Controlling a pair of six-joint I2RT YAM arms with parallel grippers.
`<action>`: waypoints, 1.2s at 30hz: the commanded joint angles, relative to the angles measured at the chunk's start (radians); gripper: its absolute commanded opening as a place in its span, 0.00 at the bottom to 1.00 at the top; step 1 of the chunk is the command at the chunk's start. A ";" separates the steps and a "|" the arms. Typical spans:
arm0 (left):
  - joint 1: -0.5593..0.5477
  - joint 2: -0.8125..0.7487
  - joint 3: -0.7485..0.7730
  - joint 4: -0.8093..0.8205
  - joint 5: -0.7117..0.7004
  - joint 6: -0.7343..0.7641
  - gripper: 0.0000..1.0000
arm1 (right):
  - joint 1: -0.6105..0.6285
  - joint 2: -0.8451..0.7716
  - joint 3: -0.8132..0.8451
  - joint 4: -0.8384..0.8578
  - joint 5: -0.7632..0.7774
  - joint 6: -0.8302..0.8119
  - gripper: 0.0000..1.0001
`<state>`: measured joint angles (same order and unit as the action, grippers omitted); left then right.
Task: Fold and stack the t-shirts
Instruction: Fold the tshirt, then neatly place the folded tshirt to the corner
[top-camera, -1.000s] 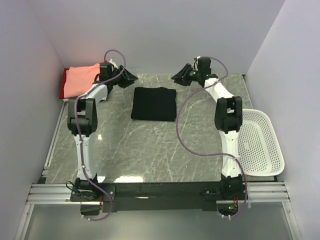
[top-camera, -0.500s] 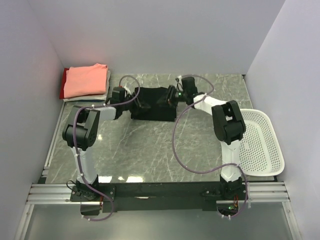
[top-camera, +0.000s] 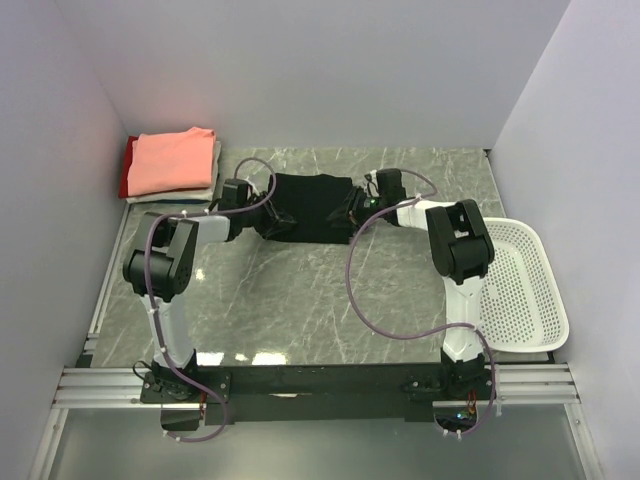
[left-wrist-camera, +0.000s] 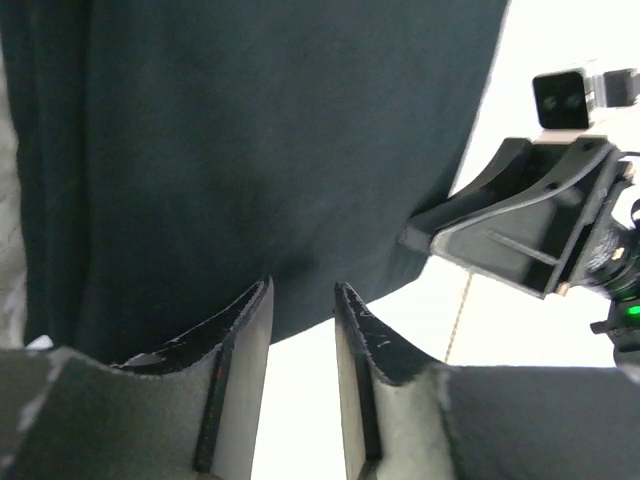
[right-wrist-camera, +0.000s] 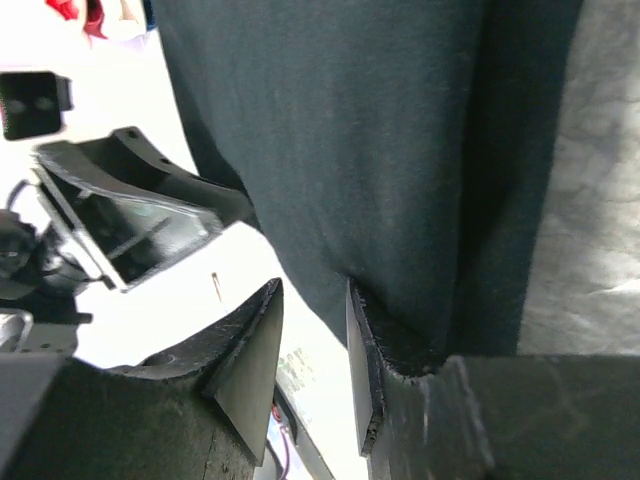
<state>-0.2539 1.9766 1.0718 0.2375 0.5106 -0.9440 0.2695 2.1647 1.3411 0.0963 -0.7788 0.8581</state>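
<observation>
A black t-shirt (top-camera: 312, 205), folded into a rectangle, lies at the middle back of the table. My left gripper (top-camera: 277, 214) is low at its left edge and my right gripper (top-camera: 353, 210) is low at its right edge, facing each other. In the left wrist view the black t-shirt (left-wrist-camera: 250, 130) fills the top, and the left gripper (left-wrist-camera: 303, 290) is open with its tips at the cloth's edge and nothing in the gap. In the right wrist view the right gripper (right-wrist-camera: 313, 288) is open, one fingertip pressed against the black t-shirt (right-wrist-camera: 370, 130).
A stack of folded t-shirts (top-camera: 174, 160), salmon-pink on top of white and red, sits in the back left corner. A white mesh basket (top-camera: 522, 290) stands on the table's right edge. Walls close in at the back and on both sides.
Both arms dropped from the back of the table to the black t-shirt's left and right edges. The left jaws narrowed somewhat. The pink stack is uncovered.
</observation>
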 joint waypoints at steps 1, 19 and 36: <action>0.008 -0.093 0.080 -0.050 -0.041 0.057 0.37 | -0.006 -0.080 0.023 0.036 -0.010 -0.004 0.39; 0.117 0.065 0.410 -0.446 -0.132 0.306 0.66 | -0.032 0.076 0.079 0.002 0.098 0.058 0.36; 0.042 0.295 0.559 -0.570 -0.178 0.352 0.75 | -0.030 -0.144 0.070 -0.066 0.141 -0.040 0.47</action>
<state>-0.1730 2.2276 1.6386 -0.2516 0.3954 -0.6201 0.2451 2.1426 1.4048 0.0525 -0.6762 0.8658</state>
